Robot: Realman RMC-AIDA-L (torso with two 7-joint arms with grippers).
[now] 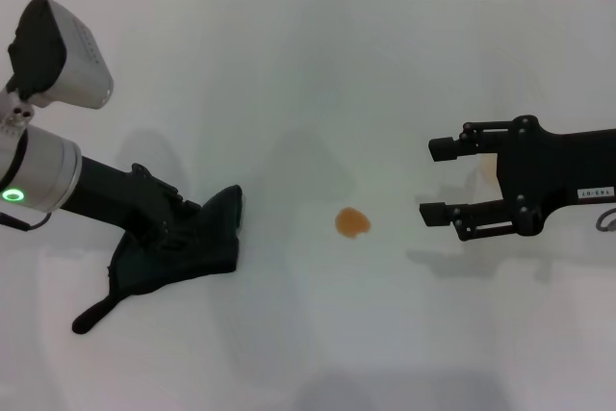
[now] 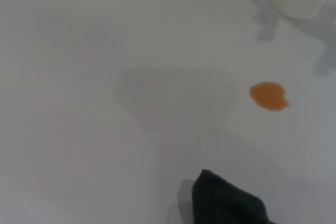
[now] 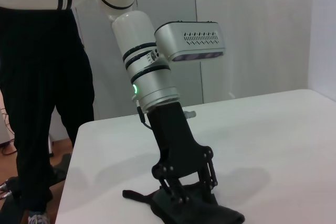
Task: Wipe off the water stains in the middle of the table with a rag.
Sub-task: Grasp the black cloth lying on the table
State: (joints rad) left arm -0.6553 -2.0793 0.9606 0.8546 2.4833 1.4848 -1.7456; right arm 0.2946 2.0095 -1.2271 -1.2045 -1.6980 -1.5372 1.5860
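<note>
L gripper (image 1: 183, 223) sits lower left of head view, jaws down on the dark rag (image 1: 188, 247), closing around the cloth, rag flat on white tabletop (image 1: 308, 74). Orange-brown stain (image 1: 352, 223) lies center frame, apart from rag. R gripper (image 1: 438, 180) mid-right, jaws wide open, holding nothing, near stain.

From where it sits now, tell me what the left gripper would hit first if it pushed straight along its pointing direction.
The left gripper, down on the rag, points down toward table centre. Pushing on, it would likely meet the rag and the tabletop under it first, though depth is uncertain.
</note>
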